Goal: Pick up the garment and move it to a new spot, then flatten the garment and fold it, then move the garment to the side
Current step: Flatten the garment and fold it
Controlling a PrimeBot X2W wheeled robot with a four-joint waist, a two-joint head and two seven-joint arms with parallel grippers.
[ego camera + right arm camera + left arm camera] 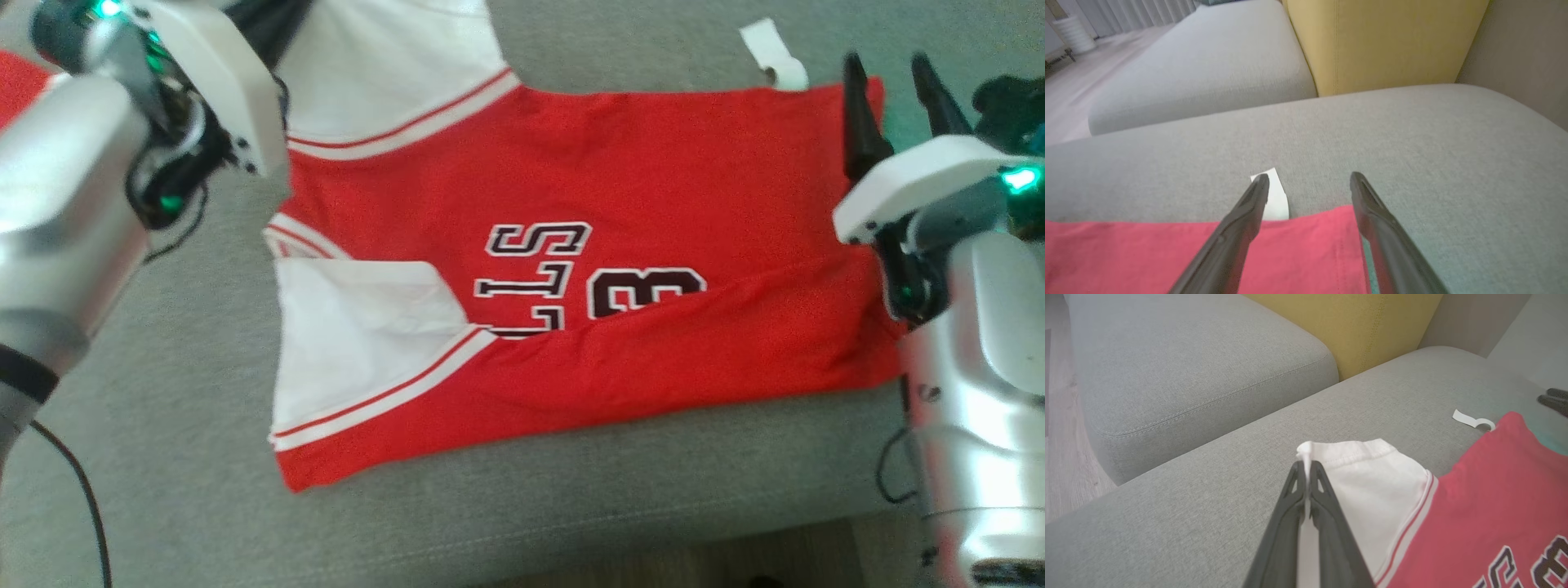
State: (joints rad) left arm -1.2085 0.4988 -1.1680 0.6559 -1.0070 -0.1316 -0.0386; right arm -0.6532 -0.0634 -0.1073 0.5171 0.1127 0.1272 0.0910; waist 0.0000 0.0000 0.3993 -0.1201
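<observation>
The garment (653,188) is a red jersey with white sleeves and dark lettering, lying partly folded on a grey sofa cushion (204,359). My left gripper (1305,465) is shut on the hem of the far white sleeve (1372,477), a pinch of white cloth showing between its tips. The red body (1494,506) lies to the right of that sleeve. My right gripper (887,61) stands open over the jersey's far hem corner (1298,253), one finger on each side of it; whether it touches the cloth I cannot tell. The right gripper (1309,177) holds nothing.
A white paper tag (771,53) lies on the cushion just beyond the hem corner. A yellow back cushion (1384,41) and a second grey seat cushion (1188,363) lie farther off. The sofa's front edge (571,531) runs below the jersey. A black cable (82,490) hangs at the left.
</observation>
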